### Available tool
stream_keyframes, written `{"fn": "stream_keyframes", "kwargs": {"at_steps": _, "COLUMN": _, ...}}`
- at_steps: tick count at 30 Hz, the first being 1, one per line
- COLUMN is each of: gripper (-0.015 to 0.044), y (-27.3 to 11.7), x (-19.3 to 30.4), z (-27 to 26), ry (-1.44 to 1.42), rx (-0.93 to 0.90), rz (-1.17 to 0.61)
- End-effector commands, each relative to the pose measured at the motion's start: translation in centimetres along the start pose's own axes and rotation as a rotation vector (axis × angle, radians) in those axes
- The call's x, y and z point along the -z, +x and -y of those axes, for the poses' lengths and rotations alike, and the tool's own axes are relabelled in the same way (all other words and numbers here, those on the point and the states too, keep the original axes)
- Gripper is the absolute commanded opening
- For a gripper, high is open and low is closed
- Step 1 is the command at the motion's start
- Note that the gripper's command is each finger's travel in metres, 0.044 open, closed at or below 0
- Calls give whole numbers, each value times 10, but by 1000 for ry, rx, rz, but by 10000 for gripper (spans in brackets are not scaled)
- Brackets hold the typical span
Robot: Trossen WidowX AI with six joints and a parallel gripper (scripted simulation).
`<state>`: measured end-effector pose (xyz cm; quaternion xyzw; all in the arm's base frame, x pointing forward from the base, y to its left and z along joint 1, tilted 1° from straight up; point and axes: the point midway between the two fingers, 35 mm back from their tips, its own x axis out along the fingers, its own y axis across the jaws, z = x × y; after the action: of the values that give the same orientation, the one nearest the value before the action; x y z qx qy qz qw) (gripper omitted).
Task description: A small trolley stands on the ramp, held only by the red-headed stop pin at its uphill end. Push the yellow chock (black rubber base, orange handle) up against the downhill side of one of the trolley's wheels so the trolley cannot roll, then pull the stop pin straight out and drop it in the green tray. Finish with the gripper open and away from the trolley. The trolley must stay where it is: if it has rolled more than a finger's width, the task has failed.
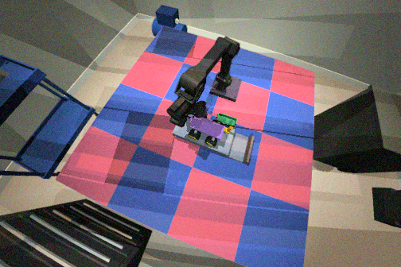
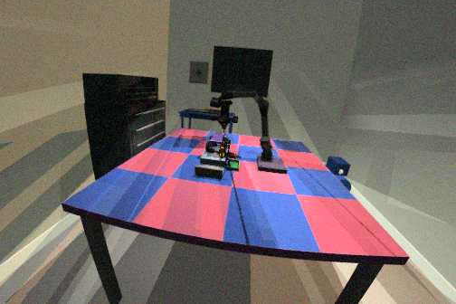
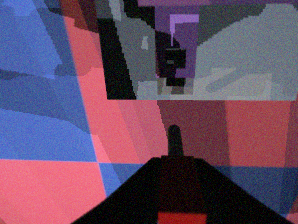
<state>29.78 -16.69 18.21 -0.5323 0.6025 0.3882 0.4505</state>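
My gripper (image 3: 176, 167) (image 2: 224, 129) is shut on the red-headed stop pin. The pin's grey shaft (image 3: 174, 140) points out past the fingertips, clear of the ramp's end edge in the wrist view. The purple trolley (image 1: 206, 126) (image 2: 218, 137) (image 3: 190, 50) stands on the grey ramp (image 1: 239, 146) (image 3: 247, 91), beside the gripper. The yellow chock with its orange handle (image 1: 229, 129) (image 2: 223, 150) stands at the trolley's downhill end, by the far-side wheel; whether it touches the wheel cannot be told. The green tray (image 1: 227, 119) (image 2: 233, 166) sits beside the ramp on the arm's side.
A raised brown stop bar (image 1: 249, 149) crosses the ramp's low end. The arm's base plate (image 1: 227, 93) (image 2: 271, 166) stands on the chequered table (image 1: 215, 205) (image 2: 190, 206), behind the tray. The arm reaches over to the ramp's uphill end.
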Motion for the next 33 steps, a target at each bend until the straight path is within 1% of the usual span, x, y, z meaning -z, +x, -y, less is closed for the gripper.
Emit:
{"fn": "stream_keyframes", "kwargs": {"at_steps": 1, "gripper": 0, "y": -1, "x": 4, "z": 0, "ry": -4, "rx": 3, "rz": -4}}
{"fn": "stream_keyframes", "kwargs": {"at_steps": 25, "gripper": 0, "y": 2, "x": 5, "z": -79, "ry": -6, "rx": -4, "rz": -4}}
{"fn": "stream_keyframes", "kwargs": {"at_steps": 33, "gripper": 0, "y": 1, "x": 0, "z": -83, "ry": -6, "rx": -4, "rz": -3}}
